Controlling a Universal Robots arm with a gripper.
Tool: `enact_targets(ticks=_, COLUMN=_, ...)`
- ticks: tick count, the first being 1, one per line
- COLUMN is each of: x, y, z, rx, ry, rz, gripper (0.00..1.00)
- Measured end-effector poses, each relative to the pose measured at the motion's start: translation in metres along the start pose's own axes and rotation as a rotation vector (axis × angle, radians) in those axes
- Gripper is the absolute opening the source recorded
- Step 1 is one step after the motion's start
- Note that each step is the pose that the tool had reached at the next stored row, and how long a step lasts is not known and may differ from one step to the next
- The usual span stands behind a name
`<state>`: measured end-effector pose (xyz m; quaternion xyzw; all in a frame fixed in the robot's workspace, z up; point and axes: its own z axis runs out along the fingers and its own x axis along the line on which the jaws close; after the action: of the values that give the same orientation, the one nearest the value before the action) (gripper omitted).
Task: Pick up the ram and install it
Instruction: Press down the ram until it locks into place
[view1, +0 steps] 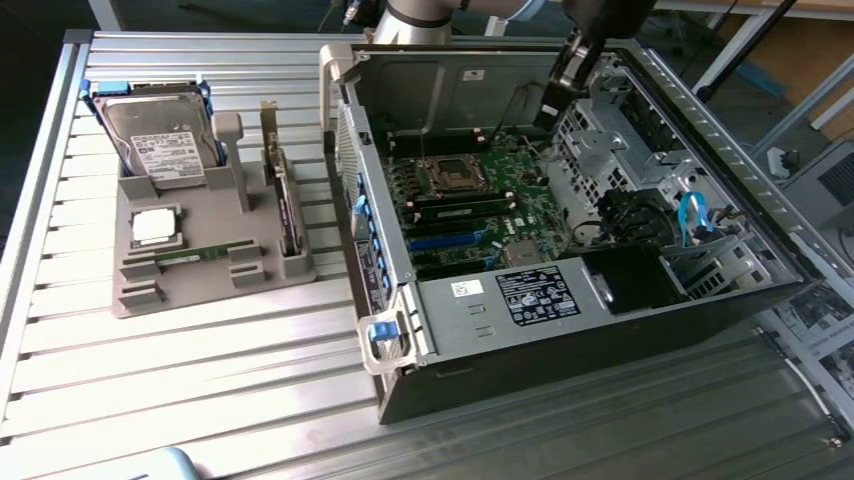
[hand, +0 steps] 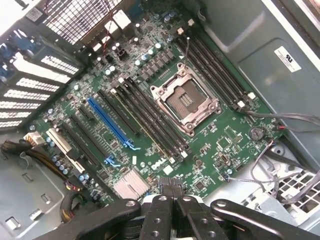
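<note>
The claw (hand: 172, 192), fingers pressed together on nothing, hangs over the motherboard (hand: 220, 145) near the processor socket (hand: 186, 99); the ram (view1: 200, 253) stands on its long edge in the grey holder (view1: 140, 300) on the counter (view1: 174, 380), well apart from the socket and outside the case (view1: 561, 340). Doing this well likely means gripping the stick by its long edges, holding it parallel to the memory slots (hand: 150, 125) beside the socket, and pressing evenly; loose cables (hand: 280, 120) beyond the socket could snag. A green strip in a slot by the socket may be a seated module; I cannot tell; slot latches are hard to make out.
</note>
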<state>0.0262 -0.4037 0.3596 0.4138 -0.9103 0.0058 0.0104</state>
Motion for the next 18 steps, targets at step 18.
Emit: enact_targets(ticks=18, x=-0.0002, y=0.0008, z=0.0008, rx=-0.0023, ry=0.0003, rz=0.099, gripper=0.11)
